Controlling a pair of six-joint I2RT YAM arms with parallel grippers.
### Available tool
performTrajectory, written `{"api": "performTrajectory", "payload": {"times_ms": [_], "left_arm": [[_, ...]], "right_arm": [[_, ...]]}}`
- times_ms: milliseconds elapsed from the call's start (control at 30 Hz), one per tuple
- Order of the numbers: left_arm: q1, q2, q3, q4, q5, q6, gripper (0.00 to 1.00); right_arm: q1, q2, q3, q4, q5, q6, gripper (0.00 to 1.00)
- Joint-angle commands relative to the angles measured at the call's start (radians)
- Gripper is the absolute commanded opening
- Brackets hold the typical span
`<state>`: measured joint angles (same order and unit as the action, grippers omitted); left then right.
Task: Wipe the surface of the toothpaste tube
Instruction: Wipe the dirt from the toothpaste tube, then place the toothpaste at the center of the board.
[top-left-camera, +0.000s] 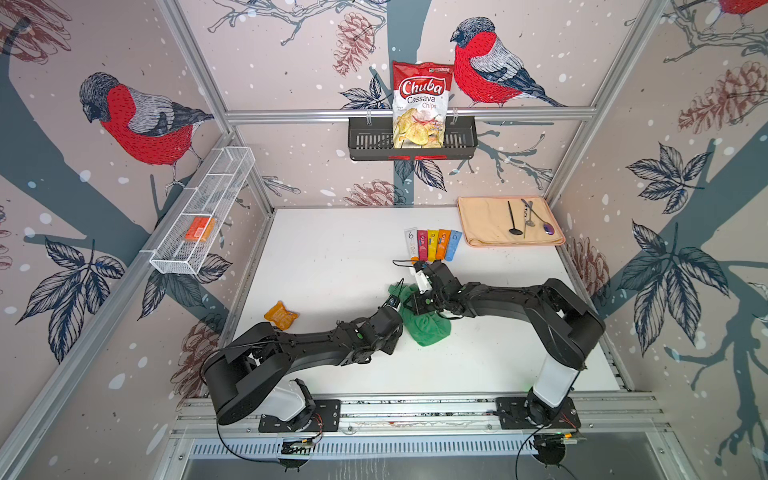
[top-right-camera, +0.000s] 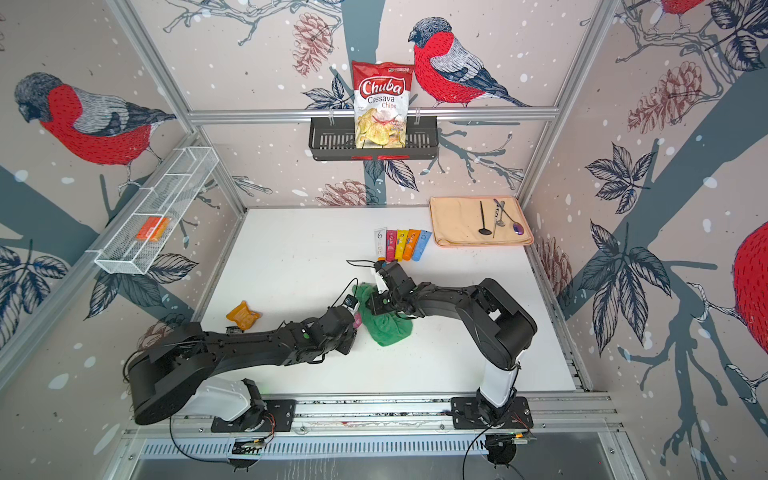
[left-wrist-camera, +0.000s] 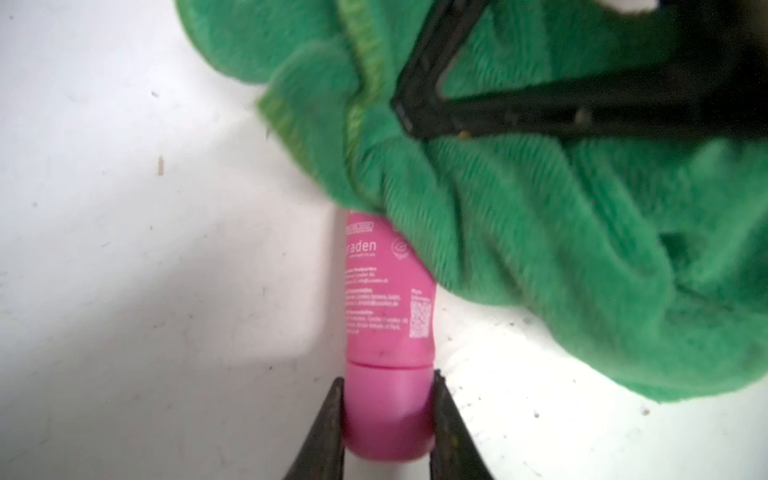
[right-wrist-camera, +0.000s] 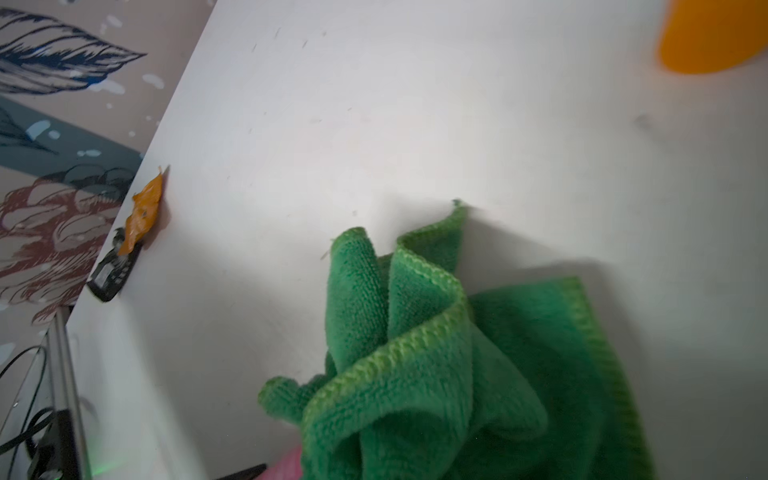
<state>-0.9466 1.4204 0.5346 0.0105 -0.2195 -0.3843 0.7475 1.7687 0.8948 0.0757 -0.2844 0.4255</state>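
Note:
The pink toothpaste tube (left-wrist-camera: 386, 299) lies on the white table, and my left gripper (left-wrist-camera: 388, 386) is shut on its cap end. A green cloth (left-wrist-camera: 540, 249) is draped over the tube's far end and hides it. My right gripper (top-left-camera: 415, 305) is shut on the bunched cloth (top-left-camera: 428, 326), its black fingers (left-wrist-camera: 540, 104) pressing into the fabric from above. In a top view a sliver of the tube (top-right-camera: 357, 319) shows at the left gripper (top-right-camera: 356, 323) beside the cloth (top-right-camera: 386, 324). In the right wrist view the cloth (right-wrist-camera: 436, 353) fills the foreground and covers that gripper's fingers.
A row of coloured tubes (top-left-camera: 432, 245) lies just behind the arms. A beige towel (top-left-camera: 490, 224) with utensils sits at the back right. An orange packet (top-left-camera: 281, 316) lies left of the arms. A black basket (top-left-camera: 365, 141) with a chips bag and a wire shelf (top-left-camera: 199, 216) hang on the walls.

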Motion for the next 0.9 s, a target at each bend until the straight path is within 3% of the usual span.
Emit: {"api": "performTrajectory", "payload": {"times_ms": [0,267,467,600,867], "left_arm": [[0.0,-0.003,-0.001,-0.001,-0.016,-0.004,0.11],[0.019,0.023,0.069,-0.1,-0.152,-0.053,0.11],[0.192,0.028,0.183,-0.122,-0.191,-0.051,0.11],[0.305,0.087,0.286,-0.126,-0.157,-0.015,0.11],[0.469,0.203,0.403,-0.17,-0.247,0.075,0.11]], "right_arm": [[-0.067,-0.039,-0.037,-0.165,0.264,-0.008,0.12],[-0.209,-0.328,-0.254,0.046,0.327,0.047,0.12],[-0.303,-0.594,-0.458,0.212,0.351,0.093,0.12],[-0.336,-0.629,-0.511,0.265,0.315,0.104,0.12],[-0.365,-0.603,-0.506,0.27,0.257,0.104,0.12]]}}
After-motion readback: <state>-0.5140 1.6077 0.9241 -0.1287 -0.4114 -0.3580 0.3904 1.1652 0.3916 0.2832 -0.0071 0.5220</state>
